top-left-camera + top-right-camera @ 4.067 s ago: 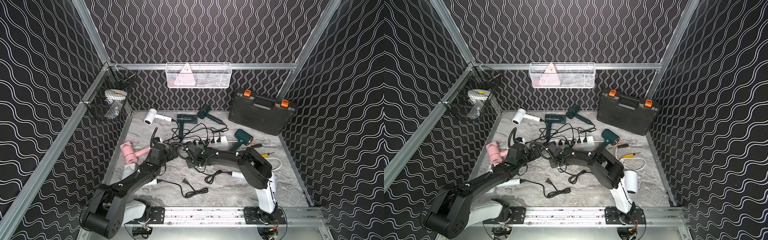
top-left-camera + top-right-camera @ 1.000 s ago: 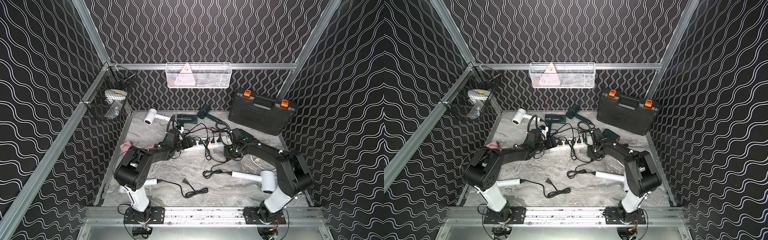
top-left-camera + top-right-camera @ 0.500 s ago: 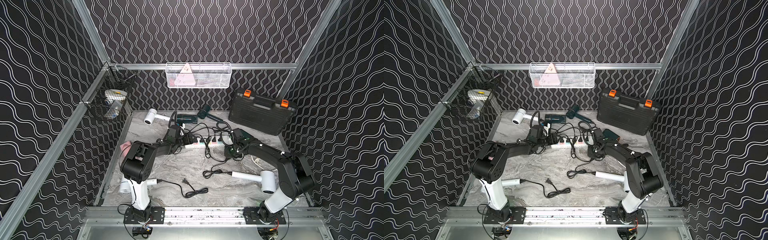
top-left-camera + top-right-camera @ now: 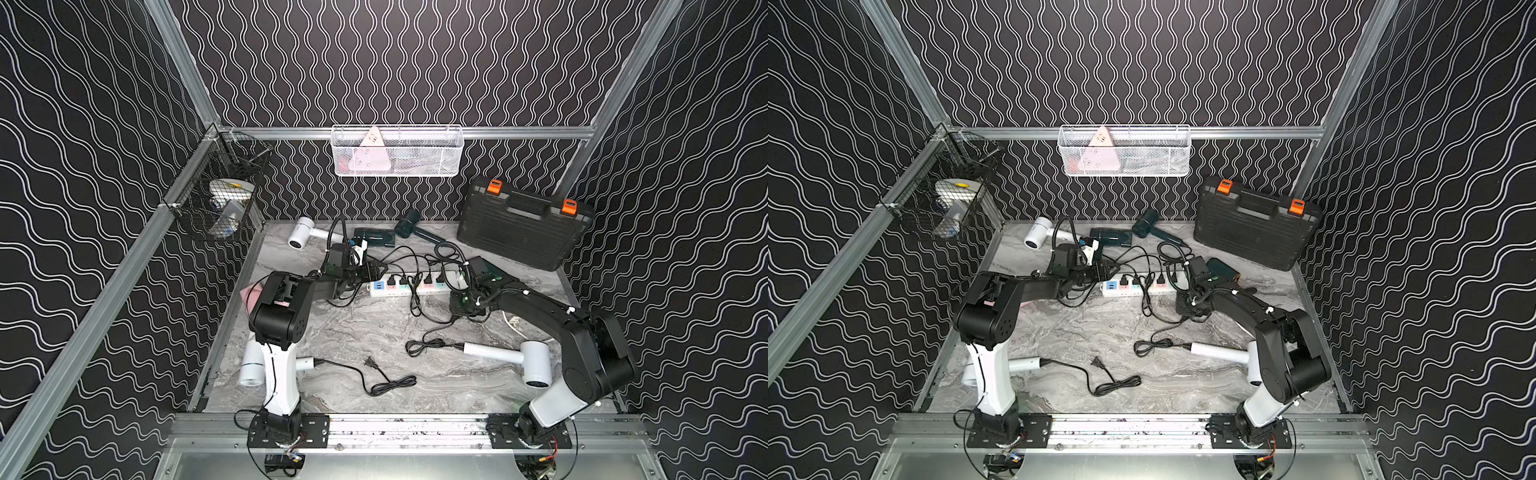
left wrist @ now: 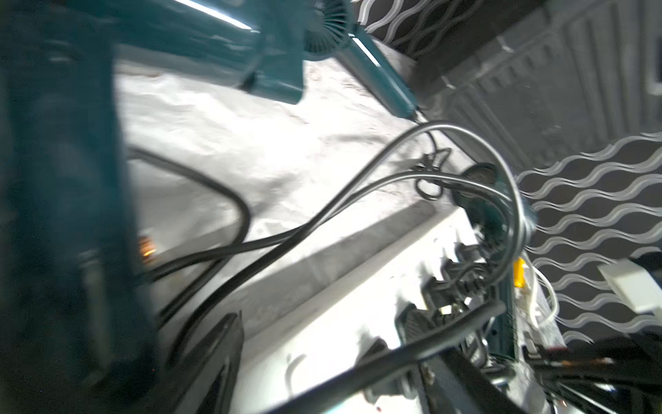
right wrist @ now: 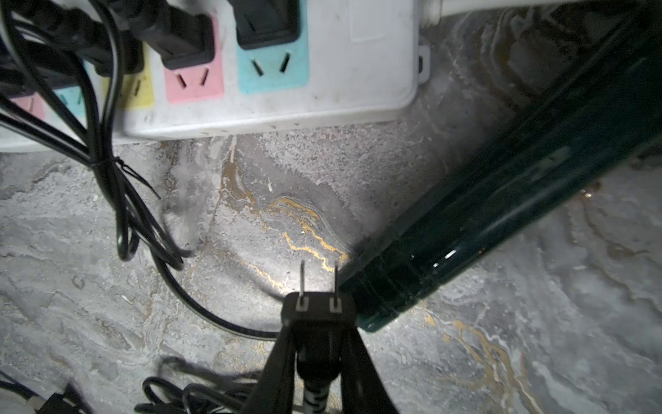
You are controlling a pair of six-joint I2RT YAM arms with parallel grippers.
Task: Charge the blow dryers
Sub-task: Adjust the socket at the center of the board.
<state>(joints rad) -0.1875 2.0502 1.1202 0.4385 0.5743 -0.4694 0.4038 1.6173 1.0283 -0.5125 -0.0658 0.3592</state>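
Several blow dryers lie on the marble table: white ones at the back left (image 4: 300, 237), front right (image 4: 534, 363) and front left (image 4: 253, 365), dark green ones at the back (image 4: 376, 237) (image 4: 409, 218) and by the right arm (image 4: 488, 268), and a pink one (image 4: 249, 295) behind the left arm. My right gripper (image 6: 318, 333) is shut on a black plug (image 6: 318, 308), prongs pointing at the white power strip (image 6: 358, 71), beside a green dryer handle (image 6: 501, 215). My left gripper (image 5: 329, 376) is open over the strip's left end (image 4: 376, 286), with a cord crossing between its jaws.
Several black plugs sit in the strip (image 4: 1129, 286), and cords tangle around it. A loose plug (image 4: 370, 362) and coiled cord lie near the front. A black toolcase (image 4: 519, 232) leans at the back right. Wire baskets hang on the back wall (image 4: 397, 151) and left rail (image 4: 220, 199).
My left arm folded in and its gripper moved right along the back to the strip's left end, its jaws narrowing a little. The right arm has moved right and up a little with the plug.
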